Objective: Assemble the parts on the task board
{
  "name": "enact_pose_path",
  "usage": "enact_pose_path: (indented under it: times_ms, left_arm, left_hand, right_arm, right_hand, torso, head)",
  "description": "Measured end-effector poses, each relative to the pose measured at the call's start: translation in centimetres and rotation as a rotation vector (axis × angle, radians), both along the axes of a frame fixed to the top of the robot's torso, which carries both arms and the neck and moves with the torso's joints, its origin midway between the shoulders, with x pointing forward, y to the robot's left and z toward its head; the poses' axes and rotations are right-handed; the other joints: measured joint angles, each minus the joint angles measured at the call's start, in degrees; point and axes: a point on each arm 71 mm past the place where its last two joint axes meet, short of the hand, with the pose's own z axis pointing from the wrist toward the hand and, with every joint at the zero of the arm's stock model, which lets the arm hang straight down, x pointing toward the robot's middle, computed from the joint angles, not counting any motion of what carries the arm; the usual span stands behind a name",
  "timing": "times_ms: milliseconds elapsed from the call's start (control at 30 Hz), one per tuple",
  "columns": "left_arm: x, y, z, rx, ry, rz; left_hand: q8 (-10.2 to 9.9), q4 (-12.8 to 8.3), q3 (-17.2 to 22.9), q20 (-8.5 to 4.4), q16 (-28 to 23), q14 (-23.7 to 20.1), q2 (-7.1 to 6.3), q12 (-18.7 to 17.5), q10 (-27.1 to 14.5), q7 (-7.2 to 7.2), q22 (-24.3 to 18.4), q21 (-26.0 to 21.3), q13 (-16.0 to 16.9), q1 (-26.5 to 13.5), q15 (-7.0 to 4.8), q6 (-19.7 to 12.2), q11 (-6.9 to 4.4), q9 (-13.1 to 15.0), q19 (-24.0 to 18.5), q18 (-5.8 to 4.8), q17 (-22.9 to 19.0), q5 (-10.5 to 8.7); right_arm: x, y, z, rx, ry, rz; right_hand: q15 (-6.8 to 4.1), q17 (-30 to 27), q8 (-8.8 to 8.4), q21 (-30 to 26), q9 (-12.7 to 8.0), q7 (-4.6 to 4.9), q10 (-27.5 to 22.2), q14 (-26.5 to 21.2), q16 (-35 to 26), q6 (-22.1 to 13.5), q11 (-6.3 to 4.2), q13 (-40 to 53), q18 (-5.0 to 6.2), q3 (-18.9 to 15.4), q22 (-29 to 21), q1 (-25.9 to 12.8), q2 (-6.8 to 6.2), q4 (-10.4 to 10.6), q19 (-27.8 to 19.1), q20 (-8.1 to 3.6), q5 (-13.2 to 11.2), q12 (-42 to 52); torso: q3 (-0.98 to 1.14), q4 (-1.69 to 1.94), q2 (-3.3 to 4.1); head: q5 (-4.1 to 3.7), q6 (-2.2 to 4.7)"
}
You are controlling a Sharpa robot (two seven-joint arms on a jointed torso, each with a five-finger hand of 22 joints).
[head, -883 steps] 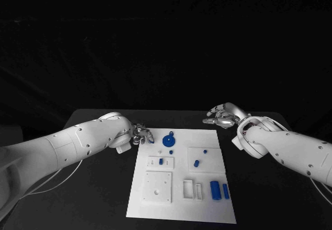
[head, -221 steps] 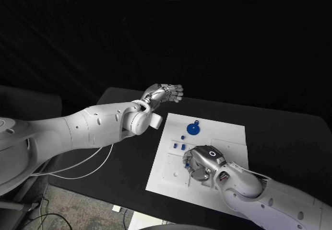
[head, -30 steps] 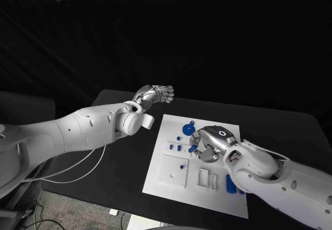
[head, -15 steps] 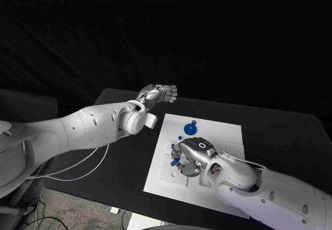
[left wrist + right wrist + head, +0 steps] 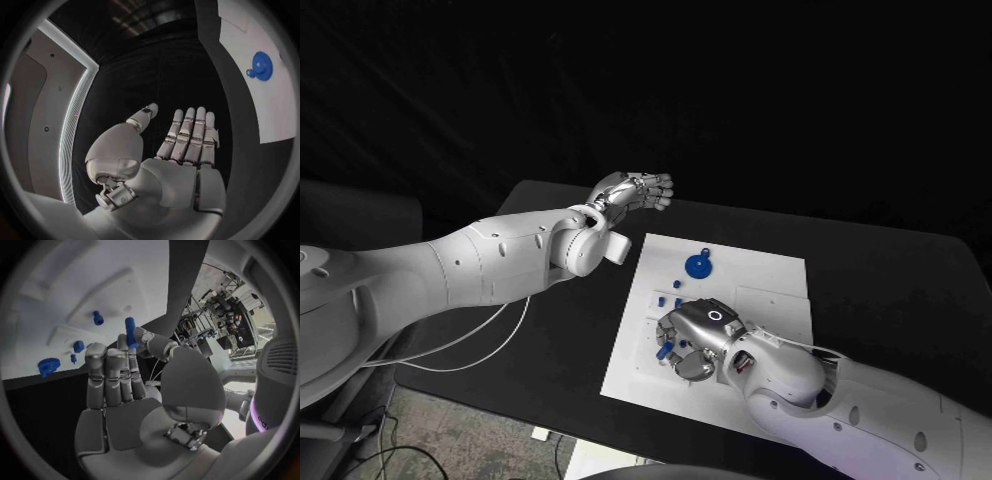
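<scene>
Currently: right hand [image 5: 119, 390] pinches blue peg [image 5: 130, 332] (above task board [image 5: 776, 285]) | left hand [image 5: 178, 150] spread, holding nothing

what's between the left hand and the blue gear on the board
Nothing: in the left wrist view, bare black table, then bare white task board, separates the left hand from the blue gear. The head view agrees.

Task board [image 5: 776, 275] with blue gear and pegs beyond the right hand [image 5: 689, 345]

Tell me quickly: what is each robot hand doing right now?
Left robot hand: open, fingers straight, holding nothing, raised off the task board.
Right robot hand: pinching a small blue peg at its fingertips, above the task board.
</scene>
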Motion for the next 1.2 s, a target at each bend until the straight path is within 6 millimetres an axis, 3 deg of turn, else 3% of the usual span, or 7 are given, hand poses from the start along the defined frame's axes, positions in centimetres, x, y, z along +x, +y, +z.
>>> enact_pose_path:
  times_ms: [1200]
  left_arm:
    - [0.05,0.07,-0.02,0.001,0.000,0.002]
  left_hand:
    - [0.0,0.0,0.0,0.00,0.0,0.0,0.00,0.0,-0.2,0.00,0.0,0.0,0.0,0.0,0.00,0.0,0.21,0.0,0.0,-0.01,0.0,0.00]
  right_arm:
    - [-0.11,0.11,-1.06,-0.073,-0.008,0.011]
  right_hand:
    - [-0.01,0.0,0.01,0.0,0.0,0.08,0.0,0.0,0.0,0.1,-0.25,0.1,0.00,0.1,0.0,-0.4,0.13,-0.2,0.2,0.02,-0.1,-0.1]
  torso:
    - [0.02,0.02,-0.02]
  head:
    - [0.16,-0.51]
